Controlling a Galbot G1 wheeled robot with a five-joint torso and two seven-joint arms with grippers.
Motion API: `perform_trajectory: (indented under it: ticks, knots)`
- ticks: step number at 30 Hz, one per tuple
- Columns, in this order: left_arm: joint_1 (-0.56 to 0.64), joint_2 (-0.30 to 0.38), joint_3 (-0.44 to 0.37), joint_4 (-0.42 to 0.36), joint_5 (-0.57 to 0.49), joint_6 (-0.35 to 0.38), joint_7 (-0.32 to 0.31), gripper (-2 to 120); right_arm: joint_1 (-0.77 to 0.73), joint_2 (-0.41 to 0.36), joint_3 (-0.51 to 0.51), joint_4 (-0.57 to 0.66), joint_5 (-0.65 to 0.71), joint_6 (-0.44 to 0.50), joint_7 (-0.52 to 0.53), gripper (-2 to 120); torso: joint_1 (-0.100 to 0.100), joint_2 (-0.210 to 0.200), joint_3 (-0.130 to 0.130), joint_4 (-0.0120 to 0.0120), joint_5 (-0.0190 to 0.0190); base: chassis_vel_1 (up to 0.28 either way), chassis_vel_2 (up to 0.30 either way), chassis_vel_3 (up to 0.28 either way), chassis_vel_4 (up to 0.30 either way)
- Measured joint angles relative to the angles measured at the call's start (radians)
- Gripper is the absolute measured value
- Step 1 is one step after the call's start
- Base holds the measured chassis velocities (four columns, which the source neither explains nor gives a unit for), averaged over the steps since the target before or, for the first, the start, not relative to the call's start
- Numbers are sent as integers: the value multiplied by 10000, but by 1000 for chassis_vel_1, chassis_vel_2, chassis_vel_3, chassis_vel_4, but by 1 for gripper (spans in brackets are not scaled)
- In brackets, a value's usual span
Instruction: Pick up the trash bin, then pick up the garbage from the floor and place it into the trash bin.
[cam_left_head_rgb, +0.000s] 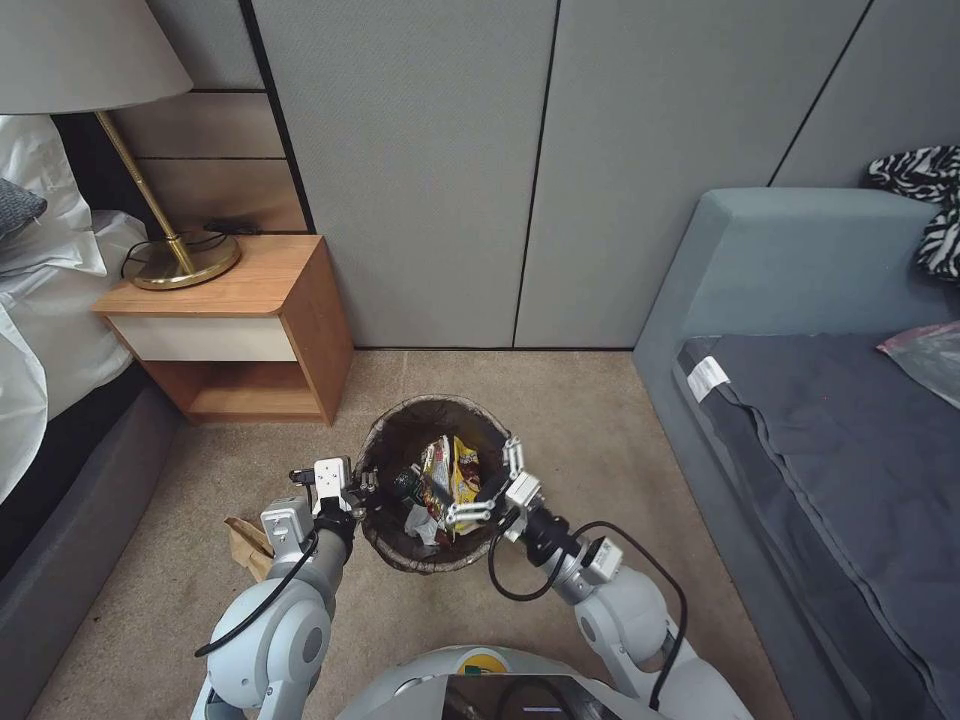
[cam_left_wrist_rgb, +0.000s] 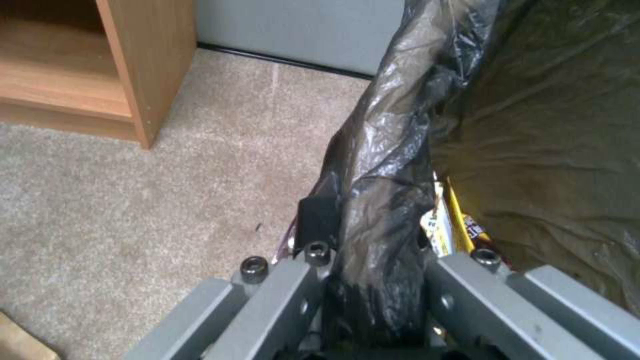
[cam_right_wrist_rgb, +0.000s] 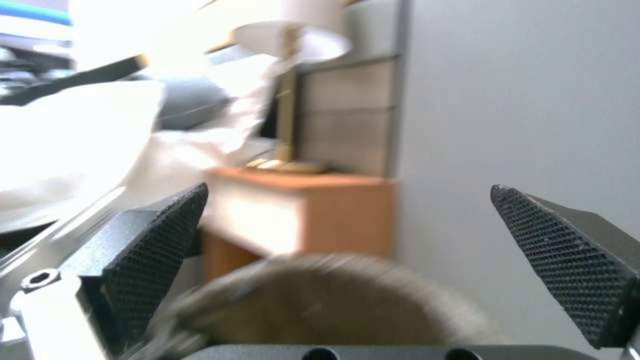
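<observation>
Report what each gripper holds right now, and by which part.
The left gripper is clamped on the trash bin at its bag-covered rim, on the robot's left side. The right gripper is open above the bin's mouth and holds nothing.

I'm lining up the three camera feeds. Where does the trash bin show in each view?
Head view: trash bin on the carpet at lower centre, between both grippers.
Left wrist view: its bagged rim runs up the middle.
Right wrist view: blurred rim at bottom centre.
Shared landmark: wooden nightstand.

Both arms are glossy silver-white with rounded joints, black cables looping beside them. The left gripper (cam_left_head_rgb: 362, 492) is grey with black screws. The right gripper (cam_left_head_rgb: 492, 482) has white fingers and black textured pads (cam_right_wrist_rgb: 155, 255).
</observation>
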Motion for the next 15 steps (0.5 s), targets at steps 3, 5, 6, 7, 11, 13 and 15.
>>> perform_trajectory:
  ticks: [3, 5, 6, 7, 11, 13, 15]
  knots:
    - [-2, -6, -60, 6, -15, -16, 12, 2, -538, 216, 322, 1160, -694, 195, 1632, 100, 0, 0, 0, 0, -1, 0, 0, 0, 0]
    - [20, 5, -136, 5, -72, -31, 29, 2, -1260, 435, 578, 1858, -1195, 188, 3013, 100, 0, 0, 0, -2, -2, 0, 0, 0, 0]
    - [20, 5, -136, 5, -72, -31, 29, 2, -1260, 435, 578, 1858, -1195, 188, 3013, 100, 0, 0, 0, -2, -2, 0, 0, 0, 0]
    - [23, 7, -146, 6, -72, -43, 35, 2, -1405, 513, 598, 1908, -1322, 210, 3314, 100, 0, 0, 0, -3, -2, 0, 0, 0, 0]
    - [24, 0, -148, 19, -16, -124, 55, 2, -2028, 1136, 633, 1878, -1783, 280, 4759, 100, 0, 0, 0, -1, -2, 0, 0, 0, 0]
    - [35, 8, -149, 18, -15, -129, 56, 2, -2123, 1311, 737, 1788, -1834, 351, 4928, 100, 0, 0, -1, -1, -2, 0, 0, 0, 0]
    - [63, 30, -163, 19, -11, -154, 69, 2, -2217, 1555, 961, 1613, -1908, 523, 5083, 100, 0, 0, 0, -1, -3, 0, 0, 0, 0]
